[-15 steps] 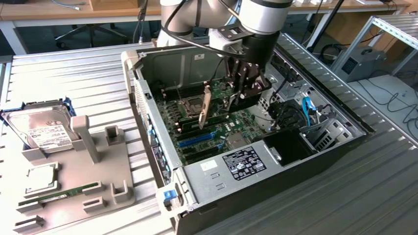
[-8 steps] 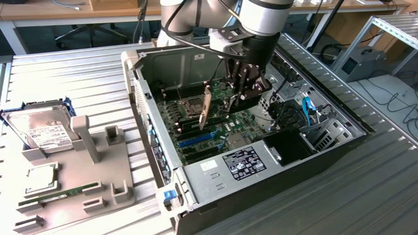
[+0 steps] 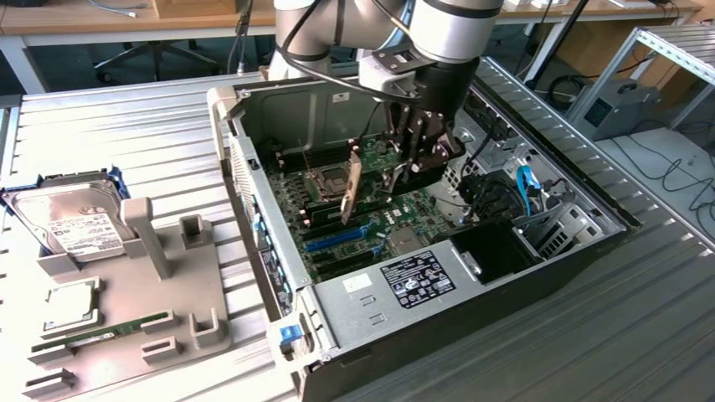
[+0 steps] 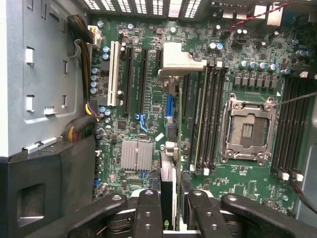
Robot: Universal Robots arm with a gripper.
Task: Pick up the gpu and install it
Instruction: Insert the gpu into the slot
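An open computer case (image 3: 335,109) lies on its side on a ribbed metal table (image 3: 134,142), directly under the pincer. Its green motherboard (image 4: 148,124) lies straight below the pincer, with an empty CPU socket (image 4: 247,130) beside it and black memory slots (image 4: 205,119) between the two. A finned silver heatsink (image 4: 137,154) sits close beneath. Well away from the pincer, toward the exterior view's left, a grey parts holder (image 3: 167,285) carries a silver labelled hard drive (image 3: 80,226), a CPU chip (image 3: 69,306) and a slim green memory stick (image 3: 100,333).
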